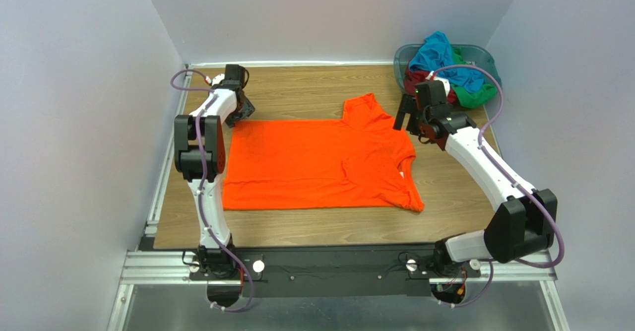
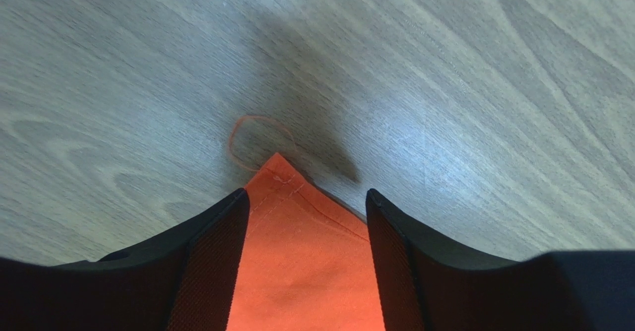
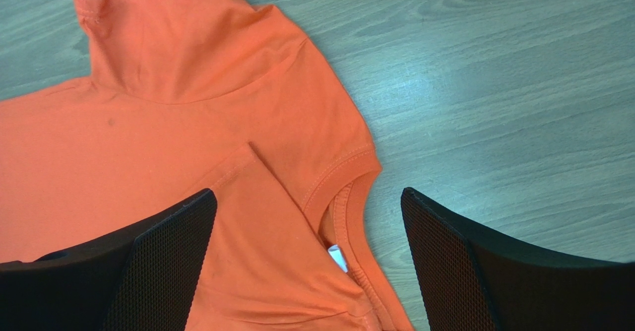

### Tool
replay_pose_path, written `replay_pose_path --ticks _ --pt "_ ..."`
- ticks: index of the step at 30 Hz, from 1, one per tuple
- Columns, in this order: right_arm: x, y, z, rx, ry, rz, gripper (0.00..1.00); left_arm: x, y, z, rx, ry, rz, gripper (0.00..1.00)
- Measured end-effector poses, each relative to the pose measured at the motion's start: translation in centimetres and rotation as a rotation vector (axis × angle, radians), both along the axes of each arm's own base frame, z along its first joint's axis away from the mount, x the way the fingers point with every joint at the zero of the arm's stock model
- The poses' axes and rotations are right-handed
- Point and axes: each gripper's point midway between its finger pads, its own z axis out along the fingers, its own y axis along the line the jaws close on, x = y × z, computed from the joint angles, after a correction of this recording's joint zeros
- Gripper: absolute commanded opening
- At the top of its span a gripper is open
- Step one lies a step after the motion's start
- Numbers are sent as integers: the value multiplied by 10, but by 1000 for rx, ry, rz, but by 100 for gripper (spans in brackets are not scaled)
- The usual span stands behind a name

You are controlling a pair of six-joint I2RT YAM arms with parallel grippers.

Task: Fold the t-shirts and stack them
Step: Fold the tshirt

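The orange t-shirt (image 1: 313, 163) lies spread flat on the wooden table, hem to the left, collar to the right, one sleeve pointing to the back. My left gripper (image 1: 242, 111) is down at its far left hem corner. In the left wrist view that corner (image 2: 298, 256) sits between the jaws of the left gripper (image 2: 305, 193), which stand apart and do not pinch it. My right gripper (image 1: 406, 115) hovers open over the collar (image 3: 350, 219); in the right wrist view its jaws (image 3: 307, 191) are wide. Turquoise (image 1: 440, 52), dark red (image 1: 417, 74) and green (image 1: 481, 93) t-shirts are bunched in the basket.
The grey-blue plastic basket (image 1: 402, 54) stands in the back right corner against the walls. White walls close in the table on three sides. A loose orange thread (image 2: 246, 134) curls on the wood past the hem corner.
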Motion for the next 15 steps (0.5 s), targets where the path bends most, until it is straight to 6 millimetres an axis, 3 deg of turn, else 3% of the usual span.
replay_pose_path --ticks 8,15 --pt "0 0 -2 -2 5 1 100 -2 8 2 26 7 26 61" --pt "1 0 -5 -9 14 6 100 -5 10 0 29 23 36 46"
